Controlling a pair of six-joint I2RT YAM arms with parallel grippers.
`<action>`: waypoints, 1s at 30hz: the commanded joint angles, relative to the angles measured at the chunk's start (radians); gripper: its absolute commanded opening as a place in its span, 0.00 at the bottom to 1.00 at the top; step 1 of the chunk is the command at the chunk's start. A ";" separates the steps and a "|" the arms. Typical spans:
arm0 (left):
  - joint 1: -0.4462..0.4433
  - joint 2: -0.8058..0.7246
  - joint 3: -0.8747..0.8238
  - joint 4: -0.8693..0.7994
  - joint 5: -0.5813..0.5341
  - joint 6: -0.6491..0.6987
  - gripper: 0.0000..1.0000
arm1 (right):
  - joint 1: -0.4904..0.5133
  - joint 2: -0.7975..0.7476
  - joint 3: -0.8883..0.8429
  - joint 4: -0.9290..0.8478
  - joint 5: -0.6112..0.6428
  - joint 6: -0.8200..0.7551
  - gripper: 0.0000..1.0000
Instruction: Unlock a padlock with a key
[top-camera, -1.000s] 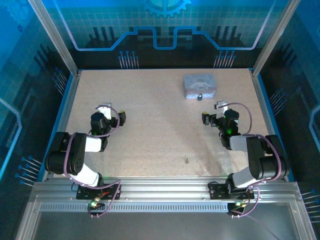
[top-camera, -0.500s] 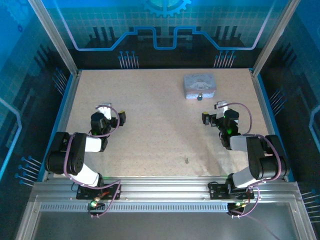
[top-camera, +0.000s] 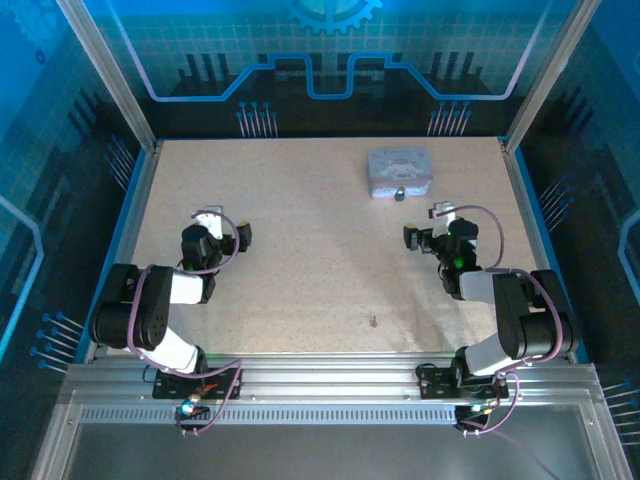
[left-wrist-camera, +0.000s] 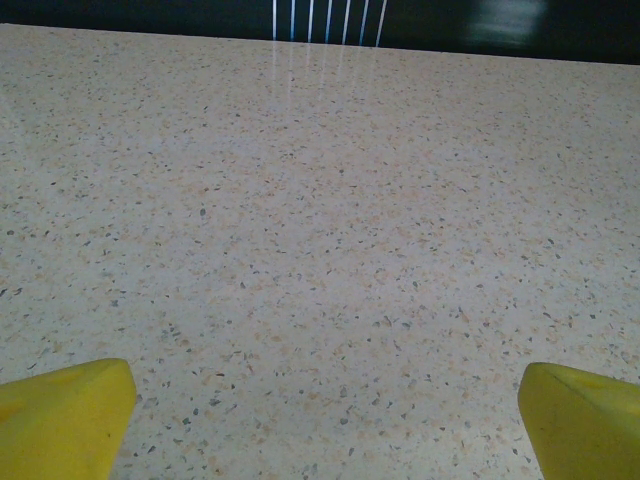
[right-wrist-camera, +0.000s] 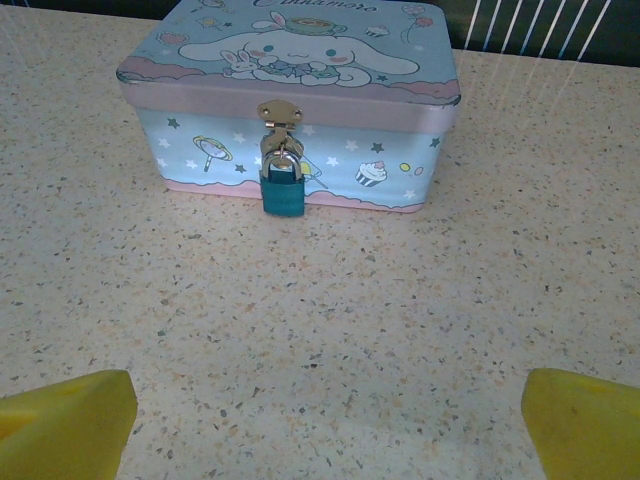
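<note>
The padlock (right-wrist-camera: 283, 190) is small and teal-bodied with a metal shackle. It hangs shut from the clasp of a pastel cartoon tin box (right-wrist-camera: 300, 110). From above, the padlock (top-camera: 399, 194) is a dark speck at the box's (top-camera: 400, 170) near side. The key (top-camera: 373, 321) is a tiny dark sliver lying on the table near the front edge, between the arms. My right gripper (right-wrist-camera: 320, 410) is open and empty, facing the padlock from a short way off. My left gripper (left-wrist-camera: 320, 410) is open over bare table. From above, the left gripper (top-camera: 225, 225) and right gripper (top-camera: 428, 226) hover above the table.
The speckled beige table (top-camera: 300, 250) is bounded by blue rails at the sides and a dark back wall (top-camera: 330, 110). Both arms are folded back near their bases. Open tabletop lies between the arms and around the key.
</note>
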 joint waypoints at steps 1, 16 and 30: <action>0.005 -0.003 0.010 0.010 0.020 -0.009 0.99 | -0.010 0.009 0.017 0.001 -0.017 -0.008 1.00; -0.007 -0.265 -0.026 -0.139 -0.057 -0.025 0.99 | -0.010 -0.110 0.034 -0.138 0.048 0.021 1.00; -0.018 -0.398 0.264 -0.805 0.080 -0.365 0.99 | 0.079 -0.331 0.221 -0.756 0.079 0.200 1.00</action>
